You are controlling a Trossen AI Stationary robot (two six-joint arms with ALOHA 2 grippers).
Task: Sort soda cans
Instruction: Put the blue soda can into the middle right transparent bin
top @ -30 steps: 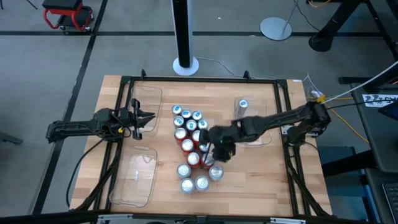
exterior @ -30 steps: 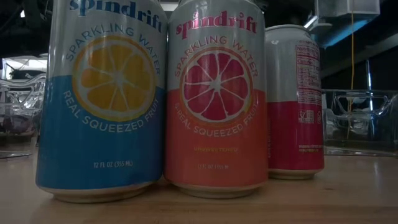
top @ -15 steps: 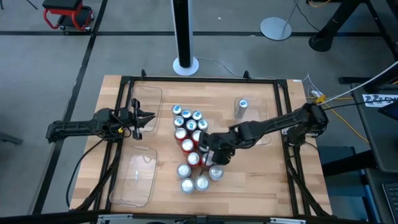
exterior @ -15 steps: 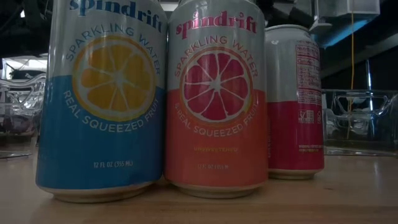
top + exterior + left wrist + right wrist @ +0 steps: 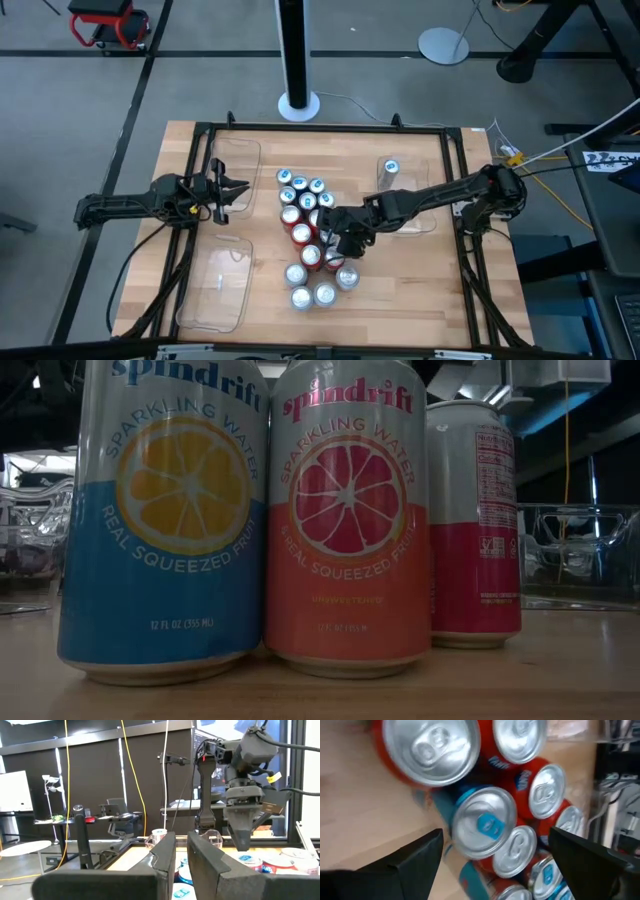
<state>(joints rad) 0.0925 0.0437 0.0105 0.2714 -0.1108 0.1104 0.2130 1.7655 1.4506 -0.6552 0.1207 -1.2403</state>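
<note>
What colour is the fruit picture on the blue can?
Orange-yellow, a citrus slice on the blue can; clearest in the low view.

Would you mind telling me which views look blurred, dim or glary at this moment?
Right wrist view: smeared by blur, especially the red can at the edge; silver tops glare. Low view: dim and backlit, the blue can and pink can filling the picture. High view: evenly lit, soda cans sharp. Left wrist view: bright windows behind.
</note>
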